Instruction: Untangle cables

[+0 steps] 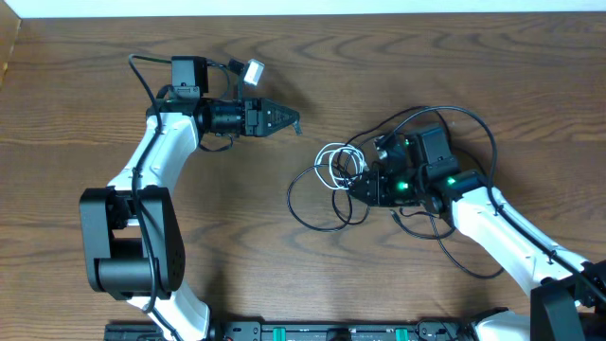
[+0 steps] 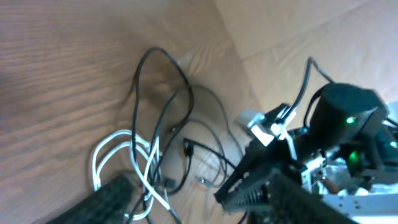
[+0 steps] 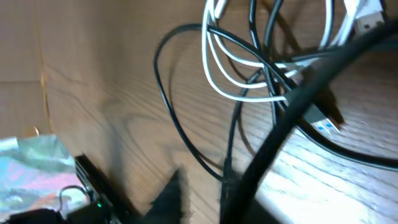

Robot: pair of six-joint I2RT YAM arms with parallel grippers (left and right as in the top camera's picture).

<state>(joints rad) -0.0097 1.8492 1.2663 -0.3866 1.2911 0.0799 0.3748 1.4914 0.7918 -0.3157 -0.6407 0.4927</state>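
Note:
The cables lie tangled right of the table's middle. The white cable [image 1: 333, 163] [image 2: 118, 152] [image 3: 249, 93] makes small loops. A black cable [image 1: 308, 213] [image 3: 168, 118] curves out to the left of it, and another black cable [image 1: 478, 133] arcs behind my right arm. My right gripper [image 1: 363, 187] [image 3: 205, 186] sits at the tangle's right side. Its blurred wrist view shows a thin black cable running down to the fingers, shut on it. My left gripper [image 1: 289, 121] [image 2: 174, 190] hovers open to the upper left, apart from the tangle and empty.
My right arm [image 2: 345, 124] with green lights fills the right of the left wrist view. A small grey tag [image 1: 253, 69] shows at the left gripper's fingertips. The table's far edge [image 1: 303, 13] runs along the top.

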